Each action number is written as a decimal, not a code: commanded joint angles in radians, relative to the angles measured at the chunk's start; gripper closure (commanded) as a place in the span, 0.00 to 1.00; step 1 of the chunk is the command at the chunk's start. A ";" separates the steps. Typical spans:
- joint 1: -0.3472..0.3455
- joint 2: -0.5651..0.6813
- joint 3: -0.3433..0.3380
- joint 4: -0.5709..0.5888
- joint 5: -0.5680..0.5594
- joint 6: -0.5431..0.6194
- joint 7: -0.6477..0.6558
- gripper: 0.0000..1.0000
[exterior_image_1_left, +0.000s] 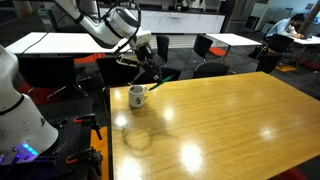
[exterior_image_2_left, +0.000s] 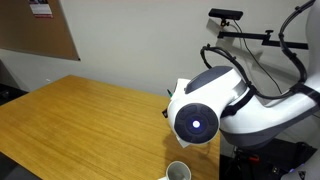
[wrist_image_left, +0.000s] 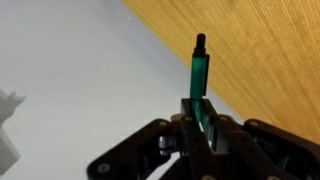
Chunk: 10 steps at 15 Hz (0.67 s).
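- Pincer (wrist_image_left: 201, 112) is shut tight on a green marker (wrist_image_left: 198, 68). The fingers grip its lower body, and the capped end sticks out sideways from the tips.
- Grip looks centred, w/ the marker crosswise to the fingers, not skewed.
- In an exterior view the arm (exterior_image_1_left: 105, 28) reaches in from the far left and hangs over the far-left corner of the wooden surface (exterior_image_1_left: 225, 120).
- A white mug (exterior_image_1_left: 137, 96) stands upright near that corner, just on the near side of the pincer and apart from it, as far as I can tell. It's the closest thing to the marker.
- Wrist view: the wood edge runs diagonally under the marker, w/ grey wall on the left. So the marker's free end sits about over the surface's edge, not well in over the wood.
- Doing this well, I reckon:
  - keep the squeeze firm, since a smooth barrel can slip or swivel
  - keep the marker's axis steady, no wrist twist
  - move slow near the mug, as a light mug close to the edge would tip or slide if clipped
  - watch the marker's end vs the rim, not just the fingers
- Elsewhere there are black chairs (exterior_image_1_left: 207, 45) and white tables (exterior_image_1_left: 60, 42) at the far side, and a person (exterior_image_1_left: 288, 28) sits far right. None of it is close.
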 joint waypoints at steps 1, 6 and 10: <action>0.020 -0.012 0.017 -0.018 -0.003 -0.034 0.113 0.97; 0.045 0.002 0.041 -0.025 0.002 -0.043 0.211 0.97; 0.069 0.022 0.063 -0.025 0.010 -0.035 0.235 0.97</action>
